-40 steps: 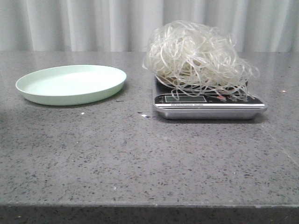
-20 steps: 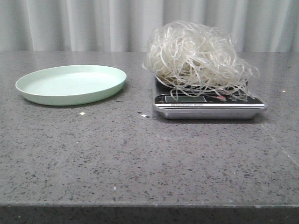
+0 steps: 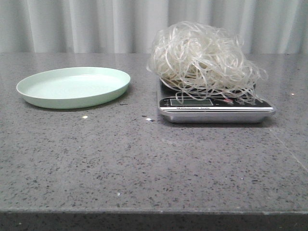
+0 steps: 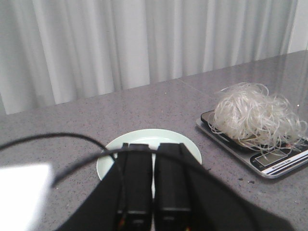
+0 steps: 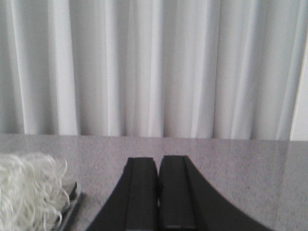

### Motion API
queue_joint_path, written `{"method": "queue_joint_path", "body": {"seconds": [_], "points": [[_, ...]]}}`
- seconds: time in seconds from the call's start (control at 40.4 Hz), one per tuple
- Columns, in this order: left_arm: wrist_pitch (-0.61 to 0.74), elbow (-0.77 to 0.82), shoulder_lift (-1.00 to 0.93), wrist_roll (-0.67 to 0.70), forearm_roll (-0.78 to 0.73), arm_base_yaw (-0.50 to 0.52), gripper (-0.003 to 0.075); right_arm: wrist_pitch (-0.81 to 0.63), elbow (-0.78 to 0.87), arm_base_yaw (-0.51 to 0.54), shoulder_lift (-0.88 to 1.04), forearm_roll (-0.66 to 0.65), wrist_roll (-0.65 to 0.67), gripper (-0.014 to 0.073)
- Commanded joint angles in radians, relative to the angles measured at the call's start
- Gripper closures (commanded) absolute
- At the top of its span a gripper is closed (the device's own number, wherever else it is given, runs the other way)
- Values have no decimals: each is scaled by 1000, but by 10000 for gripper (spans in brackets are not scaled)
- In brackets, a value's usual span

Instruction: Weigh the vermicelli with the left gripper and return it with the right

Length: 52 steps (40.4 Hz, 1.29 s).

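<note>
The vermicelli (image 3: 202,57), a fluffy tangle of whitish strands, lies heaped on a black and silver kitchen scale (image 3: 215,109) at the right of the table. It also shows in the left wrist view (image 4: 257,118) and at the edge of the right wrist view (image 5: 26,192). The pale mint-green plate (image 3: 73,87) stands bare at the left. My left gripper (image 4: 153,147) is shut and empty, held above the plate (image 4: 187,144). My right gripper (image 5: 158,161) is shut and empty, to the right of the scale. Neither gripper shows in the front view.
A grey speckled stone table (image 3: 144,163) carries everything; its front edge is near the camera. A pale curtain (image 3: 96,24) hangs behind. A black cable (image 4: 57,142) crosses the left wrist view. Small crumbs (image 3: 84,117) lie in front of the plate.
</note>
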<state>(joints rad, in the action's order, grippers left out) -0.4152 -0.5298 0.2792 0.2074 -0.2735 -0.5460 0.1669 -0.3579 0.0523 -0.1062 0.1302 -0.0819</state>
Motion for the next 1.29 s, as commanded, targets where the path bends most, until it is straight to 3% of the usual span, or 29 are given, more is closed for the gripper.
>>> {"method": "queue_joint_path", "body": {"seconds": [0.0,0.198,0.52,0.595,0.793,0.892,1.09,1.264], "points": [[91,-25,9,9,-8,-2,584,-36,-163,-5,-129,-2,-7,442],[91,-25,10,9,-8,-2,584,34,-458,-104,-385,-2,-7,442],[91,-25,10,9,-8,-2,584,206,-803,-466,-793,-2,-156,436],[91,-25,10,9,-8,-2,584,253,-850,-526,-878,-2,-173,386],[91,-25,10,9,-8,-2,584,390,-948,-564,-1064,-2,-173,85],[91,-25,10,9,-8,-2,584,472,-995,-566,-1134,-2,-173,-17],[91,-25,10,9,-8,-2,584,581,-1054,-570,-1238,34,-173,-27],[91,-25,10,9,-8,-2,584,580,-1060,-570,-1312,40,-173,-27]]}}
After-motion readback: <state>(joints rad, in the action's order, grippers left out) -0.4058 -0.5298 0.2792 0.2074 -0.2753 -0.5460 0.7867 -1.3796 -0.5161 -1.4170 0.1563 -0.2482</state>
